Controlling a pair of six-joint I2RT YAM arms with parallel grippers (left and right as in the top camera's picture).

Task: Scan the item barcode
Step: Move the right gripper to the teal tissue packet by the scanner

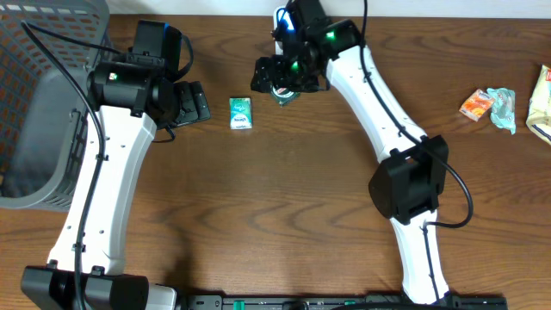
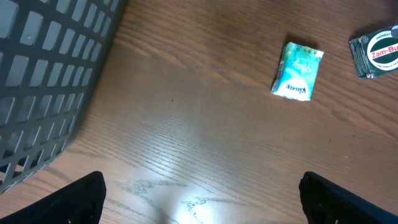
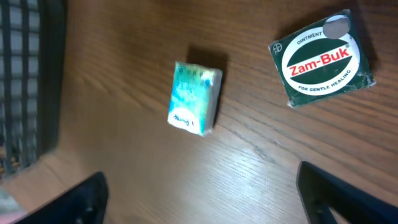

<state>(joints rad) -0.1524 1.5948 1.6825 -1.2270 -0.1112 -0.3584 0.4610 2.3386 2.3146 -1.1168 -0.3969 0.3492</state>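
Observation:
A small teal-and-white tissue pack (image 1: 241, 113) lies flat on the wooden table between the two arms, also seen as the tissue pack (image 2: 297, 70) and the tissue pack (image 3: 194, 98). A dark green Zam-Buk box (image 3: 322, 59) lies just right of it, label up, and shows as the Zam-Buk box (image 2: 376, 53) at the frame edge. No barcode shows on either. My left gripper (image 1: 191, 103) (image 2: 202, 199) is open over bare wood, left of the pack. My right gripper (image 1: 284, 82) (image 3: 202, 196) is open above the table near the box, holding nothing.
A grey plastic basket (image 1: 43, 103) fills the far left, its mesh wall showing as the basket (image 2: 43, 81) and the basket (image 3: 25, 74). At the right edge lie an orange packet (image 1: 475, 105), a teal wrapper (image 1: 502, 108) and a pale pack (image 1: 542, 103).

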